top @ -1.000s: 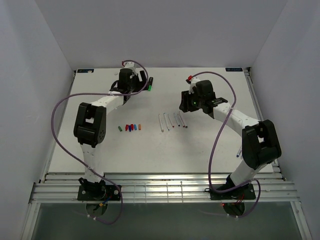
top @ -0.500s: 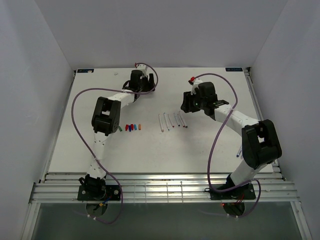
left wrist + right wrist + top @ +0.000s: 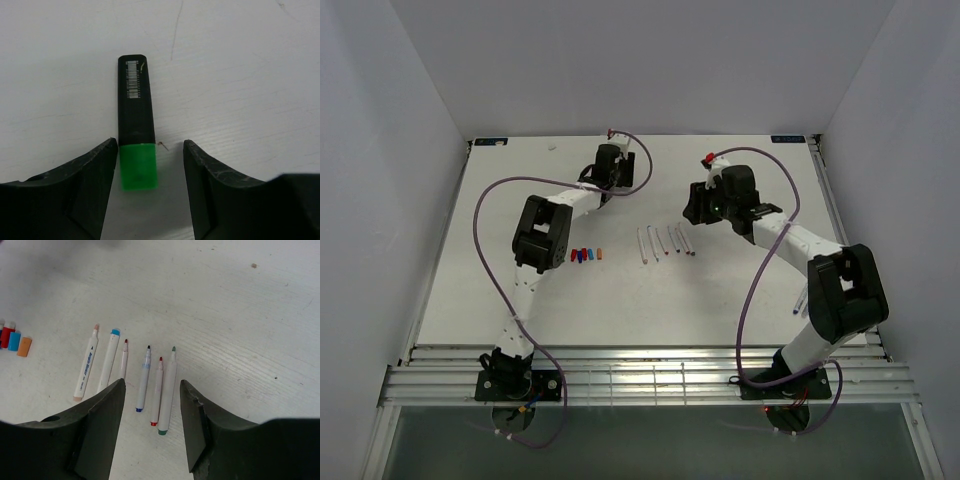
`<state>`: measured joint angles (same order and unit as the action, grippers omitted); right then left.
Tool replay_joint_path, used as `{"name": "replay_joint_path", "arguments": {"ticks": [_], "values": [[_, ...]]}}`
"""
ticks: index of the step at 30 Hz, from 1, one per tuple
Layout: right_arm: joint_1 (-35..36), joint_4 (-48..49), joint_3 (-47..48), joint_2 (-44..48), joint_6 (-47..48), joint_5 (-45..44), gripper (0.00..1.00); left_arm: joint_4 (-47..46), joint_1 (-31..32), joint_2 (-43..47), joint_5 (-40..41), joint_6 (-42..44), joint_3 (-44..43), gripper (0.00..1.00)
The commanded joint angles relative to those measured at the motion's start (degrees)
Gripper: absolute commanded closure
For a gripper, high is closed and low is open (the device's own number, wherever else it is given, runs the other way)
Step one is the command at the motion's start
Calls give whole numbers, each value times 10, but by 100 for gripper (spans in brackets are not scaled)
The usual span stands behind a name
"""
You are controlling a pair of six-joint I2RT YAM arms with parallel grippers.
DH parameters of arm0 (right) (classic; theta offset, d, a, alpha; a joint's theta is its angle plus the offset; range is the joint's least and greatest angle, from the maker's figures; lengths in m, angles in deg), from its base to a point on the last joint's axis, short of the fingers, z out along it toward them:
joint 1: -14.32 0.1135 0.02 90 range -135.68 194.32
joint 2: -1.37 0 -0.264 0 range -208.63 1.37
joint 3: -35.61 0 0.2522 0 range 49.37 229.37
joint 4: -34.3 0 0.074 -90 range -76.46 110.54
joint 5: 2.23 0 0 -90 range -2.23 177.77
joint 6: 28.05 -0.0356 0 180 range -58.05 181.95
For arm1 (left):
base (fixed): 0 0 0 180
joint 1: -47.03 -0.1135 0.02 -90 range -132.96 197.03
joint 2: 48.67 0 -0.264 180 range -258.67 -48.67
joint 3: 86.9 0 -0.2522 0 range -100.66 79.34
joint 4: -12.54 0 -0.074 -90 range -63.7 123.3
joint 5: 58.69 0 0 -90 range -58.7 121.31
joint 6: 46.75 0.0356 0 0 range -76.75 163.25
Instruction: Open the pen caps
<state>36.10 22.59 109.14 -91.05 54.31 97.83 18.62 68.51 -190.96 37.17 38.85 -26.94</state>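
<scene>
The left gripper (image 3: 150, 145) is down low over the far part of the white bench (image 3: 620, 300). Its two fingers (image 3: 95, 190) are apart and are not squeezing anything. A black marker (image 3: 135, 100) lies flat on the bench and points away from the gripper. Its green cap (image 3: 138, 165) is on. The cap sits in the gap between the two fingers. It is very close to the finger on the left side of the wrist picture, and I cannot tell if they touch. There is a clear gap between the cap and the other finger. The marker has a small white striped label (image 3: 132, 80) near its far end.

The right gripper (image 3: 151, 384) hangs in the air over a row of thin pens (image 3: 143, 380). It is partway open and it holds nothing. Six pens lie side by side on the bench with their tips bare. One tip is peach, one is light blue, two are red, one is dark and one is green.

The little loose caps (image 3: 582, 255) lie in a short row on the bench, near the pens and on their left in the top view. Red, blue and orange ones show at the edge of the right wrist view. No gripper touches them.
</scene>
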Motion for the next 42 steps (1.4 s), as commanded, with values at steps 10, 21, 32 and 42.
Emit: {"name": "replay_joint_path", "arguments": {"ticks": [10,21,32,42], "values": [[-4,30,-16,46,-8,8,46,40,24,-5,85,18,6,61],[-4,25,-29,64,-14,19,46,51,23,48,110,-6,-2,100],[-4,-15,17,46,-91,166,45,49,24,372,-47,-148,269,100],[12,179,-57,99,-308,340,34,-39,93,657,-137,-224,541,100]]}}
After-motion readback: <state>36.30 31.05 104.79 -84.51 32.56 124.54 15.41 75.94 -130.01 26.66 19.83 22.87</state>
